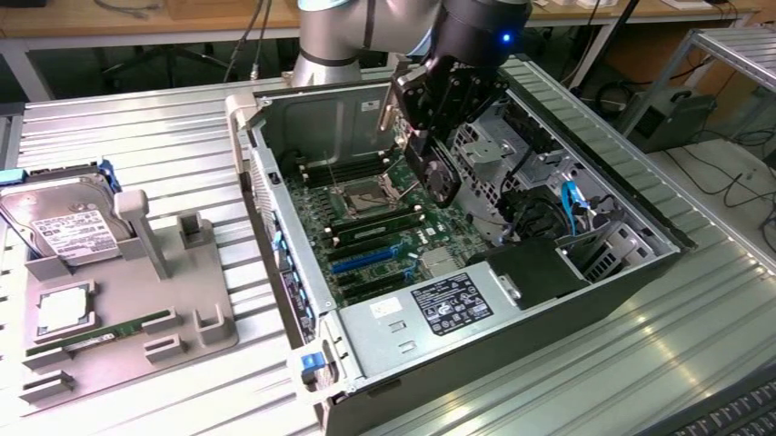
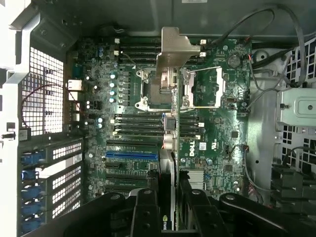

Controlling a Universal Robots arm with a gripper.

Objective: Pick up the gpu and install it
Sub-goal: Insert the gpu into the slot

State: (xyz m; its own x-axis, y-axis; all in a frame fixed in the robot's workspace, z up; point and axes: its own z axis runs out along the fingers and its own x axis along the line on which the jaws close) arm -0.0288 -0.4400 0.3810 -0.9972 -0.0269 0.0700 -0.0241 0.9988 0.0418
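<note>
My gripper (image 1: 427, 145) is shut on the gpu (image 1: 434, 177), a thin black card that hangs on edge above the motherboard (image 1: 385, 238) inside the open computer case (image 1: 261, 173). In the wrist view the gpu (image 2: 175, 47) shows edge-on, its pale silver bracket at the far end over the processor socket (image 2: 202, 89). My black fingers (image 2: 145, 212) clamp it from both sides, the gripper (image 2: 170, 202) centred on the card. The blue expansion slot (image 2: 131, 154) lies on the board beside the card's edge, and also shows as the blue expansion slot (image 1: 363, 262) below the card.
A grey fixture tray (image 1: 182, 300) on the exterior view's left carries a silver hard drive (image 1: 67, 227), a processor chip (image 1: 61, 311) and a green memory stick (image 1: 104, 332). Inside the case sit a power supply (image 1: 455, 300), a drive cage (image 1: 485, 150) and cables (image 1: 570, 204).
</note>
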